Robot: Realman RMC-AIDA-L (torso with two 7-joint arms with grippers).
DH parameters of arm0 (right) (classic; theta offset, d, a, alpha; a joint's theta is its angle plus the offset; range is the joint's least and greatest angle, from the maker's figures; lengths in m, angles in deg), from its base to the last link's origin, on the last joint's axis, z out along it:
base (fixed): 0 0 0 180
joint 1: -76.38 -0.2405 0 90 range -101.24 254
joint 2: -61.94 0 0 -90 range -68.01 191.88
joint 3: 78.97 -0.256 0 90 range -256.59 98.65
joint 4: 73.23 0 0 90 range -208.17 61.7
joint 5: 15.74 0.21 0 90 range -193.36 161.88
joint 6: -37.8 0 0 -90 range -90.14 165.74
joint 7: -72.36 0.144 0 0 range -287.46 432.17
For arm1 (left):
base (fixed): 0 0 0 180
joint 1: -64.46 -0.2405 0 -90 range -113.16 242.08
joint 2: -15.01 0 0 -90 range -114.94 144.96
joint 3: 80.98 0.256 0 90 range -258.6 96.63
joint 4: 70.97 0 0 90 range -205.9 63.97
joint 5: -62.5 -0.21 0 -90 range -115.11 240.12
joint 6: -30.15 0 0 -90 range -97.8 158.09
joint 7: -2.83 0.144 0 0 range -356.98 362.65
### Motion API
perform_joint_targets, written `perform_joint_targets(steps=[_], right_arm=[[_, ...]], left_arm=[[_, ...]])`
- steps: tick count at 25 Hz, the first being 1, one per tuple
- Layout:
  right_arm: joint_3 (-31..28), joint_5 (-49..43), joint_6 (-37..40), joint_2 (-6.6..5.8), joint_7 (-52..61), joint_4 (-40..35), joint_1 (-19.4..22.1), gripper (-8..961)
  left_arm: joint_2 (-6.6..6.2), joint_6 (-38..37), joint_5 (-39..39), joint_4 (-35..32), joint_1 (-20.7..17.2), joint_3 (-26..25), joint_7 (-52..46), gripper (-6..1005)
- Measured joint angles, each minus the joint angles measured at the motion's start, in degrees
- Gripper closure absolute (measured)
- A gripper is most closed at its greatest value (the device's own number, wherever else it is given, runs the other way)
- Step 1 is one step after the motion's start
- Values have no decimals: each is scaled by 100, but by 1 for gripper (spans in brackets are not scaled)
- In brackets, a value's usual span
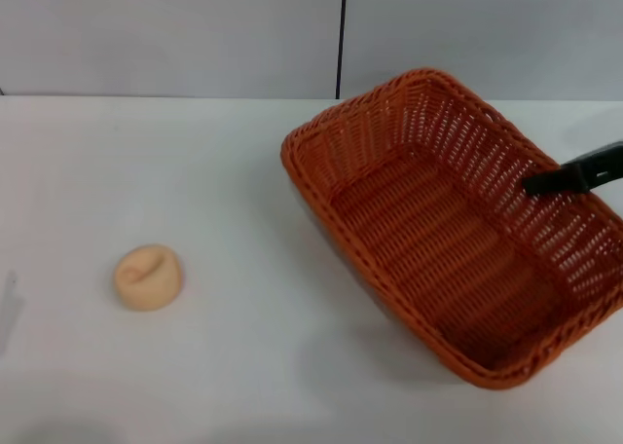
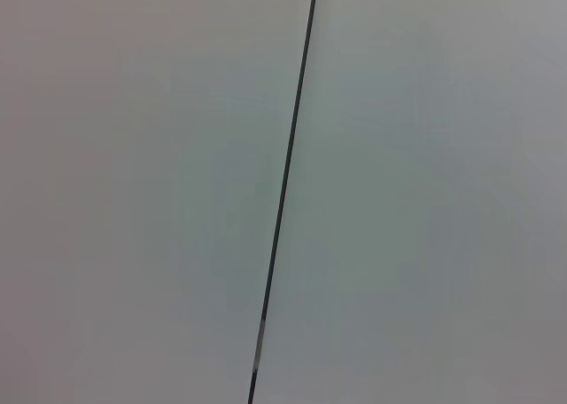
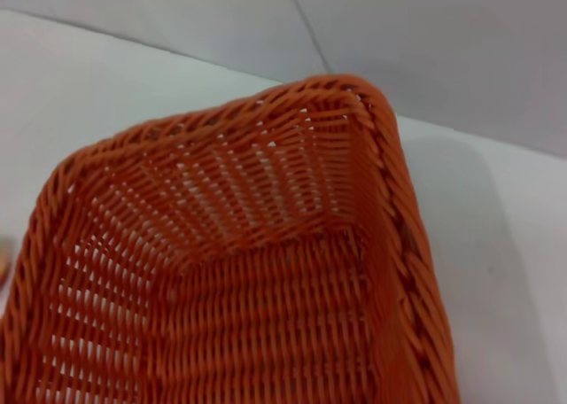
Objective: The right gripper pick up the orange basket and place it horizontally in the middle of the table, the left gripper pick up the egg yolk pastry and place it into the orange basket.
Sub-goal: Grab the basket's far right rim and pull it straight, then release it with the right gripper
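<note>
The orange basket [image 1: 438,230] is on the right half of the white table [image 1: 214,162], turned diagonally. It looks tilted, with a dark shadow under its near-left side. A black finger of my right gripper [image 1: 574,176] reaches in from the right edge and lies over the inside of the basket's right wall, closing on the rim. The right wrist view looks down into a far corner of the basket [image 3: 266,289]. The egg yolk pastry [image 1: 148,277], a small round tan bun, lies alone on the table at the left. My left gripper is out of view.
A grey wall with a dark vertical seam [image 1: 342,35] stands behind the table's back edge. The left wrist view shows only that wall and its seam [image 2: 285,182]. Bare tabletop lies between the pastry and the basket.
</note>
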Motion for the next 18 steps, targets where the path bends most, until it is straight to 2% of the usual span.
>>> perform_joint_targets(steps=[5,9,14,18], right_arm=[[9,175,411,120,-761,-628,46,773],[9,582,855,143,-1641,-902,47,797],[7,934,1325,111,-2799,-939,-44,798],[249,944,1512,-2,-3290,-713,-222,798]], left_arm=[[-13,-107,20,-8,-86,0,-33,145],[-15,-161,34,-27,-139,-1,-36,145],[-15,-258,36,-27,-253,-1,-36,145],[-15,-344,36,-24,-304,-1,-36,145]])
